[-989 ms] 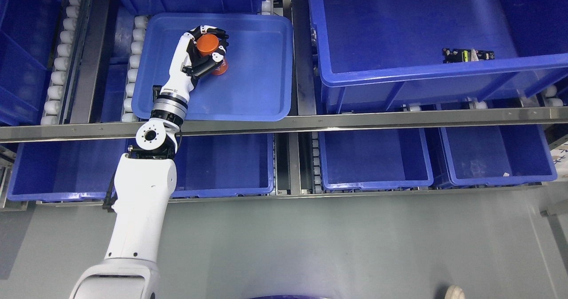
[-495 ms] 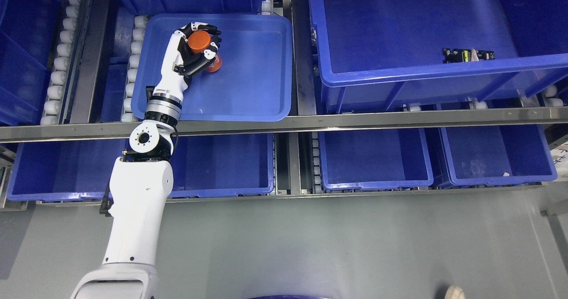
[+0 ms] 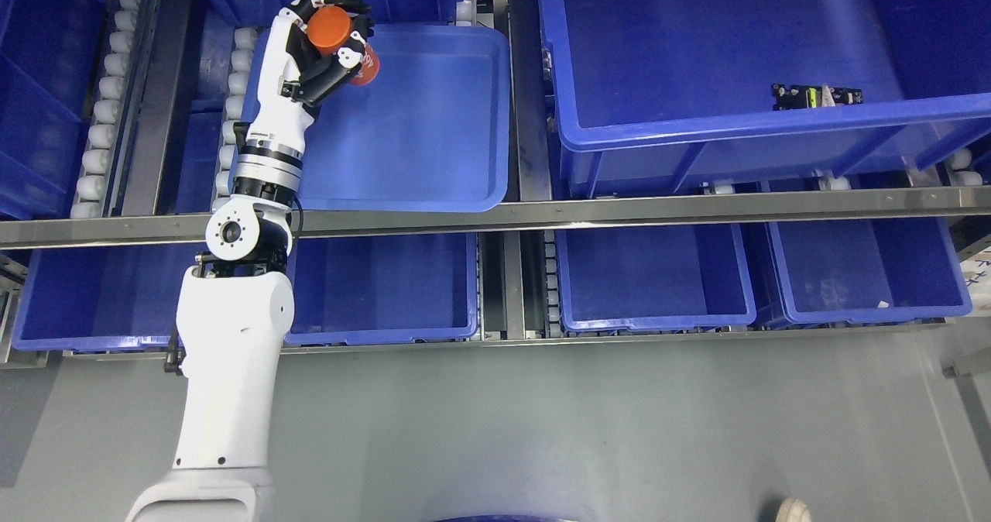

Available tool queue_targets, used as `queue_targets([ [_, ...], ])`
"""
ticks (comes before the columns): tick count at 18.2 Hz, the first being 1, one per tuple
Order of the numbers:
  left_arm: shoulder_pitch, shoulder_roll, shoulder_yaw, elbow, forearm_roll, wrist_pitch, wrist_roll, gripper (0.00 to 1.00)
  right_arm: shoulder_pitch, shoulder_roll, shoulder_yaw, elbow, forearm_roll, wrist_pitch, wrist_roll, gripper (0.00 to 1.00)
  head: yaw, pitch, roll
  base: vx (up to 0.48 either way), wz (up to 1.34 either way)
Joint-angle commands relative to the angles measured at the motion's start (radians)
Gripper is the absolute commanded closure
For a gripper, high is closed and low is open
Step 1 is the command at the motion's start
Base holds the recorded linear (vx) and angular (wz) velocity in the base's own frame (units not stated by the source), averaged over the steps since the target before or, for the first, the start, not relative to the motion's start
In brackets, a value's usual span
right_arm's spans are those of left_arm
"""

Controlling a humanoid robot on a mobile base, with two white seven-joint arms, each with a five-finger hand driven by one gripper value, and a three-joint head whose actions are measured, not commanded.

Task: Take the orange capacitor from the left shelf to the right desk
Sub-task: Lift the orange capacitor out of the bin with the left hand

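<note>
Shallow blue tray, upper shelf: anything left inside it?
The tray floor shows bare blue. The left hand, shut on the orange capacitor, and its forearm cover the tray's far-left corner and left edge; nothing can be seen there.

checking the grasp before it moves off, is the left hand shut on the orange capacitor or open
Shut on it: the left hand has its fingers curled around the orange capacitor, at the blue tray's far left corner.

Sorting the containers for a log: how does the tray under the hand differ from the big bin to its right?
The tray is shallow with low walls; the bin is deep and larger. The tray shows nothing inside; the bin holds a small dark part. Both are blue.
</note>
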Motion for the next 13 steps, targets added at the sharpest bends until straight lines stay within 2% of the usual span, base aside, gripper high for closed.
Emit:
queue_targets([
  [1, 0.109, 0.017, 0.010, -0.272, 0.012, -0.153, -0.060, 1.00, 0.023, -0.017, -0.017, -0.017, 0.003, -0.001, 0.000, 0.00, 0.0000, 0.000, 0.000, 0.000, 0.00],
  [5, 0.254, 0.017, 0.036, -0.325, 0.014, -0.363, -0.052, 1.00, 0.023, -0.017, -0.017, -0.017, 0.003, 0.000, -0.002, 0.00, 0.0000, 0.000, 0.000, 0.000, 0.00],
  [10, 0.302, 0.017, 0.085, -0.401, 0.077, -0.382, 0.064, 1.00, 0.023, -0.017, -0.017, -0.017, 0.003, 0.000, -0.002, 0.00, 0.0000, 0.000, 0.000, 0.000, 0.00],
  [13, 0.317, 0.017, 0.085, -0.403, 0.077, -0.384, 0.072, 0.99, 0.023, -0.017, -0.017, -0.017, 0.003, 0.000, 0.000, 0.00, 0.0000, 0.000, 0.000, 0.000, 0.00],
])
